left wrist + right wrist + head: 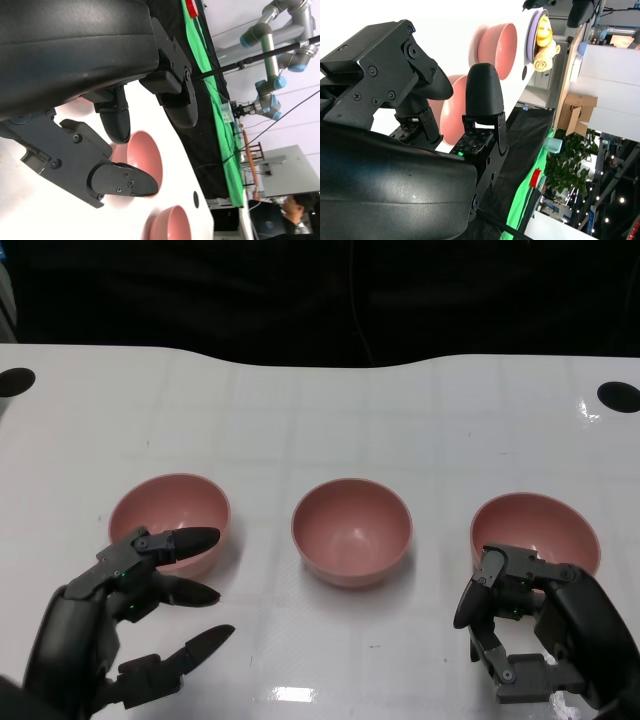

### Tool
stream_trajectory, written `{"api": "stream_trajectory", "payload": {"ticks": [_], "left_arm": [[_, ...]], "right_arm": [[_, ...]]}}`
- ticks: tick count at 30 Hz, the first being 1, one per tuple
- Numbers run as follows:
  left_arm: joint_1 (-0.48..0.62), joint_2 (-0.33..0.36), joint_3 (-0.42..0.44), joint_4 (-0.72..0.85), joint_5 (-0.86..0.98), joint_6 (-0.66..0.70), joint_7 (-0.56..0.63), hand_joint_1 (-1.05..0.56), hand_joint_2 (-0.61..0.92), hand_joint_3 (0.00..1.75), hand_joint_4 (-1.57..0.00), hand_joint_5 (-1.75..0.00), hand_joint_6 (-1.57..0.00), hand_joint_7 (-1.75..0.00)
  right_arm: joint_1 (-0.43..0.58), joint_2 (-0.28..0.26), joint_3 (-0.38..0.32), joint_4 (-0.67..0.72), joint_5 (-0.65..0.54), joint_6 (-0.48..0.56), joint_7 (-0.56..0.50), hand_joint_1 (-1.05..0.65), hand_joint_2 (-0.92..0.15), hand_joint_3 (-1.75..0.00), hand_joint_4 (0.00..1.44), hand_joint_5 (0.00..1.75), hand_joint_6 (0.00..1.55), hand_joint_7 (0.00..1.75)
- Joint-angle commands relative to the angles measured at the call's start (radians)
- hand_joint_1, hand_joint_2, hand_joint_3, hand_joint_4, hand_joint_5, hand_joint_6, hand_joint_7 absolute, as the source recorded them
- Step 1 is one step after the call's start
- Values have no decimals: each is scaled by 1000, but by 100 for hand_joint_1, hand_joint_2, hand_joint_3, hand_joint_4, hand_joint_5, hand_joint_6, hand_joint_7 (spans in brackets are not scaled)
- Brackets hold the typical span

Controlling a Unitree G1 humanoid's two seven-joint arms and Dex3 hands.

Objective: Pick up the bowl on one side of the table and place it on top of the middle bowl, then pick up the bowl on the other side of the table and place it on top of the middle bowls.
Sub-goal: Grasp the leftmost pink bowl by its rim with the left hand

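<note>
The white table (pixel 300 410) is carrying three pink bowls in a row toward its near edge, none stacked yet. The left hand (pixel 120 625) is hovering just before the left bowl (pixel 170 520), fingers spread and holding nothing, probably lining up to take its rim. The right hand (pixel 545 635) is sitting by the right bowl (pixel 535 530), fingers curling partway, also holding nothing. The middle bowl (pixel 352 530) is waiting between them, well apart from both, as the stacking target.
</note>
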Motion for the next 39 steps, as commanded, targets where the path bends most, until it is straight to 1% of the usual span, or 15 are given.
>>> {"api": "stream_trajectory", "payload": {"ticks": [1, 4, 10, 13, 16, 19, 21, 22, 25, 26, 31, 34, 39], "left_arm": [[-16, 95, 22, -138, 152, 77, 24, -45, 86, 6, -28, -80, -35, -24], [-32, 128, 15, -189, 215, 144, 17, -47, 86, 3, -21, -76, -31, -19], [-81, 186, -21, -244, 404, 271, 15, -45, 83, 0, -18, -73, -30, -15], [-111, 205, -70, -254, 525, 347, 5, -46, 84, 0, -14, -70, -30, -13], [-135, 219, -116, -237, 621, 373, 19, -47, 85, 0, -18, -64, -35, -9], [-179, 232, -188, -176, 768, 408, 32, -47, 86, 0, -24, -59, -37, -6], [-210, 230, -227, -134, 849, 441, 38, -47, 86, 0, -29, -51, -39, -4], [-221, 226, -239, -120, 871, 452, 39, -46, 86, 0, -34, -43, -40, -2], [-278, 224, -292, -38, 955, 497, 30, -47, 87, 0, -40, -32, -40, 0], [-286, 224, -300, -26, 966, 505, 30, -48, 88, 0, -41, -30, -40, 0], [-390, 212, -367, 145, 1034, 552, 58, -51, 89, 0, -45, -26, -42, -1], [-443, 208, -397, 253, 1054, 572, 87, -51, 90, 0, -52, -20, -46, -1], [-499, 209, -434, 385, 1050, 572, 147, -48, 91, 0, -62, -15, -53, -3]], "right_arm": [[0, -3, -4, -7, 16, 0, 2, 4, -40, -137, 78, 168, 76, 141], [-3, -3, -6, -1, 20, 0, 4, 4, -40, -136, 78, 168, 76, 141], [-4, -6, -7, -7, 13, 12, 0, 4, -41, -135, 77, 168, 76, 140], [-5, -6, -8, -4, 13, 9, 0, 5, -42, -133, 77, 167, 76, 140], [-5, -5, -8, -3, 12, 5, -2, 6, -42, -133, 77, 167, 76, 140], [-2, -4, -7, -5, 12, 6, -2, 6, -43, -132, 77, 167, 76, 140], [-1, -3, -6, -5, 11, 4, -3, 6, -43, -132, 77, 167, 76, 140], [-1, -3, -6, -5, 10, 3, -3, 6, -43, -132, 77, 167, 76, 140], [3, -2, -5, -9, 10, 4, -4, 6, -43, -132, 77, 167, 76, 140], [4, -2, -5, -10, 10, 4, -4, 6, -43, -132, 77, 167, 76, 140], [8, -4, -4, -20, 8, 6, -4, 2, -42, -132, 77, 168, 76, 140], [12, -3, -3, -27, 8, 7, -5, -3, -41, -132, 78, 167, 77, 140], [17, -2, -1, -44, 6, 22, -7, -3, -40, -134, 78, 166, 77, 139]]}}
